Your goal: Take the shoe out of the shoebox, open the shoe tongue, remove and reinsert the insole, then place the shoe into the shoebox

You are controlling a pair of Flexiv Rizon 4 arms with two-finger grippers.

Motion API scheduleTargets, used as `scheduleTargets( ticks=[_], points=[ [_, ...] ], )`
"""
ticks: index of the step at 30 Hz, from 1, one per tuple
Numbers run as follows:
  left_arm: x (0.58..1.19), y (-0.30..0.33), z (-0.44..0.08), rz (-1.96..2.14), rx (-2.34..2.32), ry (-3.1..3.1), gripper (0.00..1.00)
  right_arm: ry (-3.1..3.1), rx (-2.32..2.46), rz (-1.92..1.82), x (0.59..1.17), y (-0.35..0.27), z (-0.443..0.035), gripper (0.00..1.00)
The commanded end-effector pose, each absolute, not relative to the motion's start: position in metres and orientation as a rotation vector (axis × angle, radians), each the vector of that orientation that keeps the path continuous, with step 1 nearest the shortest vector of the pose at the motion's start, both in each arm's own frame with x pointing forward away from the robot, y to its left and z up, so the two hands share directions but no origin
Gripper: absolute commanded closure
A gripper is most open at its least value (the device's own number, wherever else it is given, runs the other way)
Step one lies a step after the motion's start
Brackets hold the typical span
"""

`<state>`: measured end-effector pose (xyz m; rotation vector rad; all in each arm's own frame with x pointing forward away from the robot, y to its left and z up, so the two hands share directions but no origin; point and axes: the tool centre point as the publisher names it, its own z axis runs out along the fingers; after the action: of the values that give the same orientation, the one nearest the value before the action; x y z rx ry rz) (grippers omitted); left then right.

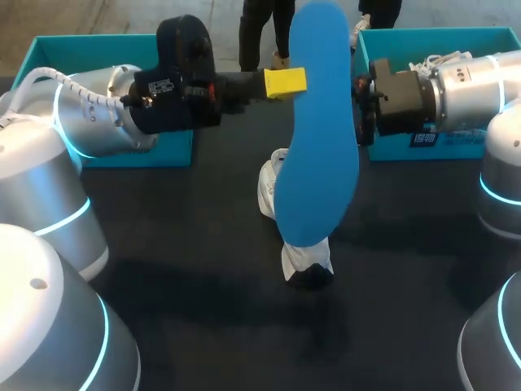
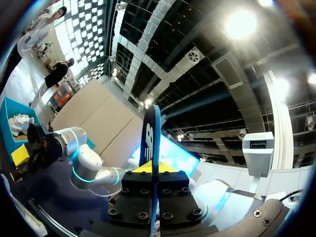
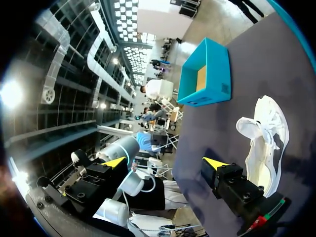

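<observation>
A large blue insole (image 1: 317,122) hangs upright above the table, with my left gripper (image 1: 285,82) shut on its left edge. In the left wrist view the insole (image 2: 150,133) shows edge-on, pinched between the yellow tips of that gripper (image 2: 153,168). The white shoe (image 1: 297,244) lies on the dark table below, partly hidden by the insole. My right gripper (image 3: 165,163) stands wide open with nothing between its fingers, and the shoe (image 3: 266,143) is beside and below it. In the head view its black wrist (image 1: 395,98) sits just behind the insole, fingers hidden.
A teal shoebox (image 1: 106,49) stands at the back left behind my left arm, seen also in the right wrist view (image 3: 205,74). A second teal box (image 1: 444,41) at the back right holds something white (image 1: 440,61). The table (image 1: 203,244) is dark.
</observation>
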<state>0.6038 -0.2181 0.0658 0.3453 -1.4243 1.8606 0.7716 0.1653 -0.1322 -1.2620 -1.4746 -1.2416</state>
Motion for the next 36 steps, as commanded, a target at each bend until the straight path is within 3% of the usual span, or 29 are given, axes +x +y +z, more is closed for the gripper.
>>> scheduleTargets(
  ticks=[1,17,36],
  points=[
    [0.608,-0.205,0.055,1.852,0.307,-1.453,1.0,-1.473,-1.262,-1.244,0.772,0.167,-0.133,0.0],
    [0.616,-0.186,0.017,1.952,-0.006,-1.686,1.0,-1.473,-1.262,-1.244,0.772,0.167,-0.133,0.0],
    [0.661,-0.181,-0.017,2.175,-1.348,-1.893,1.0,-1.473,-1.262,-1.244,0.772,0.167,-0.133,0.0]
  ],
)
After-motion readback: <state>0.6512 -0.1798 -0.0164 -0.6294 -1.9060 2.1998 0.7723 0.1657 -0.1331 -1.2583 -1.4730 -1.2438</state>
